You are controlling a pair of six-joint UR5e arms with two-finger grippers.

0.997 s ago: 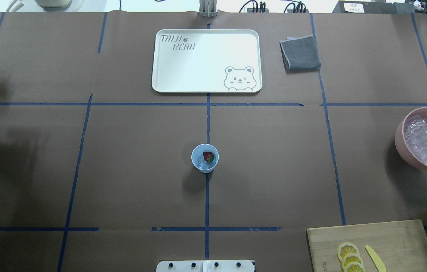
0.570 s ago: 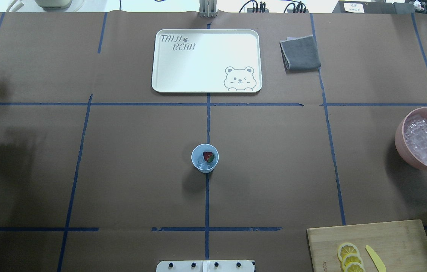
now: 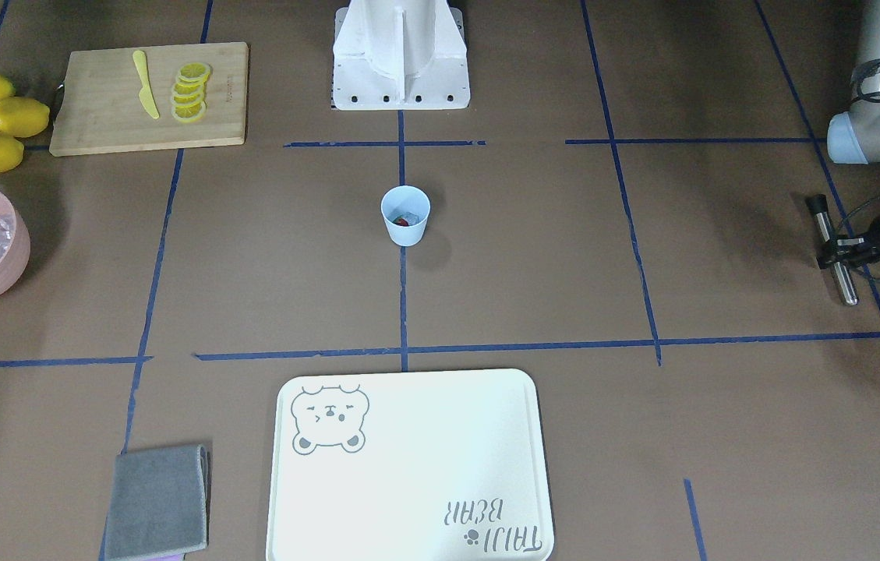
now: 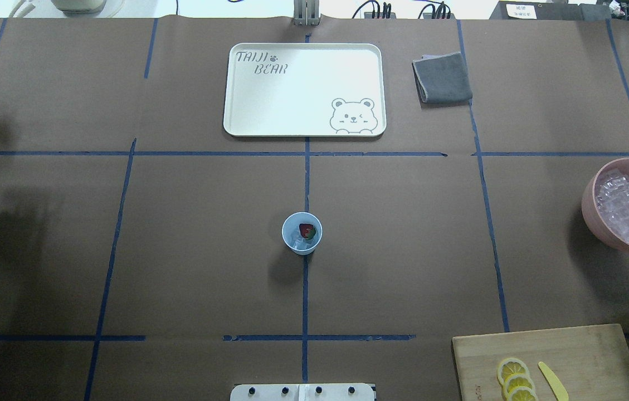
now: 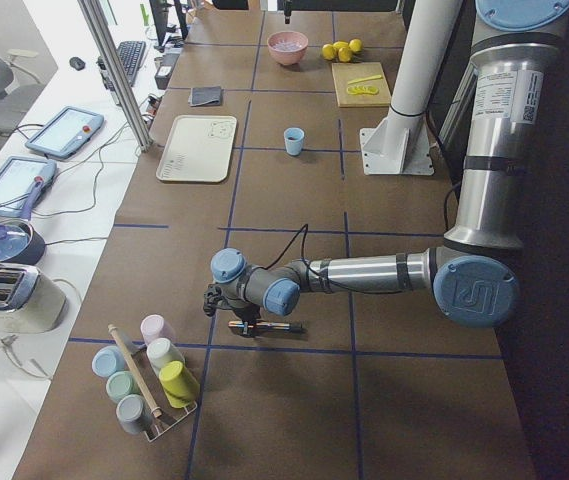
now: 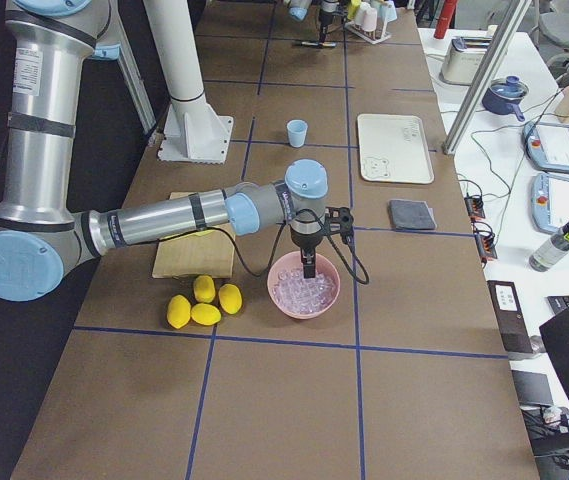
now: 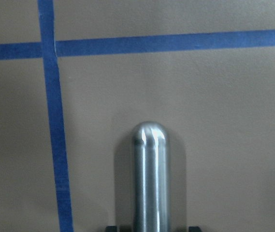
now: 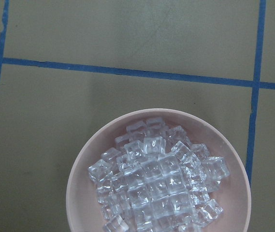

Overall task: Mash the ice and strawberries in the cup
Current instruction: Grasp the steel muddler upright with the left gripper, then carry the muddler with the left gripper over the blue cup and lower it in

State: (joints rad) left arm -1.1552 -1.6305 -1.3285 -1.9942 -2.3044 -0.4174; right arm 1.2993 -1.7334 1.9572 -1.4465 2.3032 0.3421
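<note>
Centre of the overhead frame, the light-blue cup (image 4: 302,250) stands upright on the middle blue tape line (image 4: 305,295), with the strawberry (image 4: 307,229) and the ice (image 4: 297,240) inside it; neither looks mashed yet, as far as I can judge. At the right edge of the front-facing frame my left gripper (image 3: 839,251) is closing around the shaft of a steel muddler (image 3: 846,285), well apart from the cup. In the middle of the right-side frame my right gripper (image 6: 307,272) hangs over the pink bowl (image 8: 79,183) of spare cubes (image 8: 156,183); I cannot tell whether its fingers are parted. I judge the cup light and thin-walled, likely to skid or tip under a push, so I would steady it by the wall below the rim; the ice is hard and slick, the berry soft, the smooth steel apt to slip
</note>
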